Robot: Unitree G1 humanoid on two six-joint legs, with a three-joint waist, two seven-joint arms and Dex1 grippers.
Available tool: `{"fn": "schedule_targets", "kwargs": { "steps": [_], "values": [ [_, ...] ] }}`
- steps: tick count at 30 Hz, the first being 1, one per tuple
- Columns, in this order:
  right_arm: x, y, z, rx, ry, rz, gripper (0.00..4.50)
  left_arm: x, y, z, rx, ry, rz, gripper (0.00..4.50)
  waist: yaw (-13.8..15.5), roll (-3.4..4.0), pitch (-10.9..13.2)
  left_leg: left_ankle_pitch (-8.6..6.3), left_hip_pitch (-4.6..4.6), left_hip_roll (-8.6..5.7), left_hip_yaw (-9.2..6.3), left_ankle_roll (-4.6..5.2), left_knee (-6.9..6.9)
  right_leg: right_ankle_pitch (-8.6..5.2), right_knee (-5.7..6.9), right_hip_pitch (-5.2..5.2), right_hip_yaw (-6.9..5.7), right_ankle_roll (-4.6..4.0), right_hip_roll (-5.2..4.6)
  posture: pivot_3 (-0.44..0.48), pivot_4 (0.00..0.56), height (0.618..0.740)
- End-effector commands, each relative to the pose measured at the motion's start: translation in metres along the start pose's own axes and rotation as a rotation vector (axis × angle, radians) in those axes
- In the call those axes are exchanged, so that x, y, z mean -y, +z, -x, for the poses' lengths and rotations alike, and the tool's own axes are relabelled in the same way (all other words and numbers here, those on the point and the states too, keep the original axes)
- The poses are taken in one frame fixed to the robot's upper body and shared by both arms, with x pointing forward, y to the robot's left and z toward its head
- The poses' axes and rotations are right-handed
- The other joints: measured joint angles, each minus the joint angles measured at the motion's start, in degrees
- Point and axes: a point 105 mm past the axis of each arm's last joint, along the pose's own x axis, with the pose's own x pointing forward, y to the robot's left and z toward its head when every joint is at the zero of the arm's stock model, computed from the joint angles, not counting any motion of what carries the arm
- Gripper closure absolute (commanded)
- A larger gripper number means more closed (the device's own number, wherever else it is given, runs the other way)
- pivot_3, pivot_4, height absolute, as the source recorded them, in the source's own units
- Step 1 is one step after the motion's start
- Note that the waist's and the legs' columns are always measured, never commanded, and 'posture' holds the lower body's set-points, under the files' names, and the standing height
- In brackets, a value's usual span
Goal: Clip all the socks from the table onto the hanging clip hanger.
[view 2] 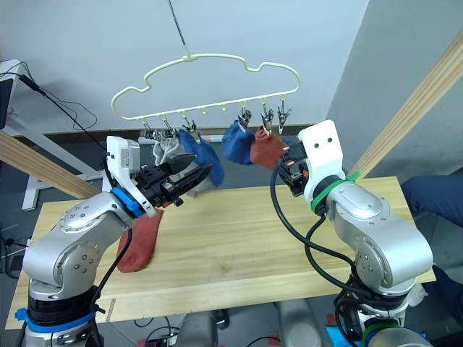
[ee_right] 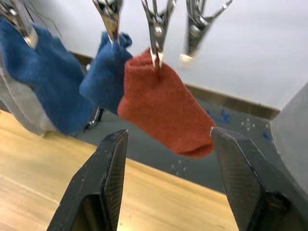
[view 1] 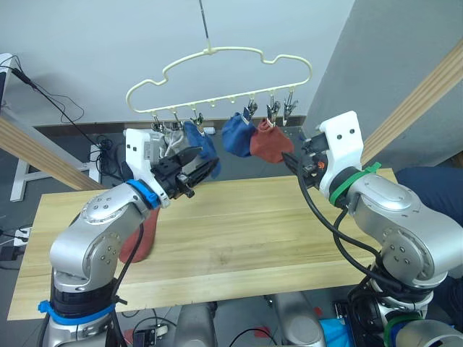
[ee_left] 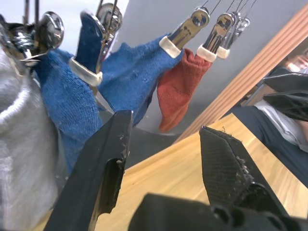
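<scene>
Out on the left of the table lies one rust-red sock, flat on the wood near the left arm's elbow and well below the clips. It looks like the only sock not yet hung.

Above it the left gripper hovers up at the hanger line, fingers partly open with nothing between them, just beside the grey sock and the first blue sock, both already pinned. The clip hanger hangs aslant from its hook.

Moving across: a second blue sock dangles mid-rail, and touching its side a hung red sock hangs from a single clip. Beyond that red sock, an end clip hangs bare — that looks like the free slot.

On the right, the right gripper sits just under the hung red sock, jaws partly open and empty.

So the step in hand, by my reading, is fetching the table sock. To do it well, the left arm should drop straight down clear of the hanging socks, pinch the sock by its cuff edge so a free lip stands up, then bring it to the bare clip while the right gripper squeezes that clip open without nudging the neighbours.
</scene>
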Motion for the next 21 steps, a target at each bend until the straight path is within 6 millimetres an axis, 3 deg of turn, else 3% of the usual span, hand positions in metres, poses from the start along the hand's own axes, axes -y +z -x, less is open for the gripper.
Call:
{"fn": "schedule_targets", "kwargs": {
  "steps": [1, 6, 12, 21],
  "values": [
    [0.004, 0.01, 0.004, 0.069, -0.052, 0.006, 1.69, 0.007, 0.015, 0.012, 0.054, -0.033, -0.024, 1.94, -0.03, -0.01, 0.0, 0.0, 0.0, 0.0, 0.0, 0.0, 0.0, 0.0, 0.01, 0.0, 0.0, 0.0, 0.0, -0.262, 0.335, 0.74],
    [0.007, 0.015, 0.0, 0.094, -0.09, -0.025, 1.69, 0.018, 0.025, 0.026, 0.054, -0.149, 0.028, 1.94, -0.1, -0.05, -0.06, 0.0, 0.0, 0.02, 0.01, -0.01, 0.0, 0.0, 0.03, -0.03, 0.0, 0.0, 0.0, -0.243, 0.304, 0.74],
    [0.01, 0.024, -0.004, 0.126, -0.111, -0.046, 1.69, 0.011, 0.068, 0.048, 0.042, -0.274, -0.029, 1.94, -0.07, -0.16, -0.13, 0.02, 0.0, 0.0, -0.04, -0.04, 0.04, 0.02, 0.13, -0.05, -0.05, -0.03, 0.01, -0.227, 0.286, 0.74],
    [0.008, 0.037, -0.012, 0.162, -0.128, -0.1, 1.69, 0.014, 0.093, 0.046, 0.026, -0.379, -0.091, 1.94, 0.1, -0.17, -0.17, 0.03, -0.01, -0.01, -0.06, -0.05, 0.04, 0.15, 0.14, -0.03, -0.09, -0.26, -0.01, -0.214, 0.289, 0.74]
  ]
}}
